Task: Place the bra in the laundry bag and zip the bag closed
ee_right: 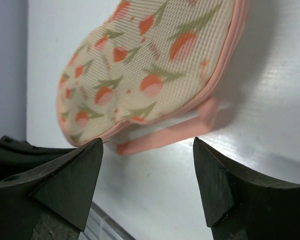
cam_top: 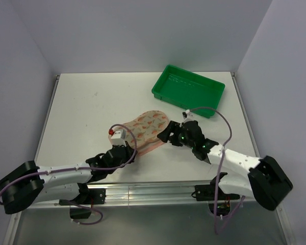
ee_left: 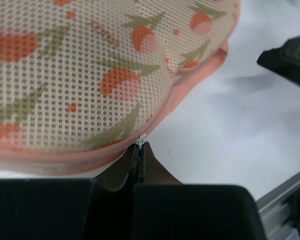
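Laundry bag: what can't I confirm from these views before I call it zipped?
- Bra: in no view; the laundry bag mesh would hide it.
- Zip rim: left wrist view cuts it at the frame's edge; too small from above.
- Zip pull: the left gripper hides it from above.

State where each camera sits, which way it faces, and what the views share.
Top external: above and behind the robot, looking down at the table, green tray and laundry bag; left arm and right arm show.
Left wrist: on the left arm, low, facing the bag's zip rim; left gripper shut at the bottom.
Right wrist: on the right arm, low, facing the bag's side; right gripper open in front.
Shared: all three see the laundry bag.
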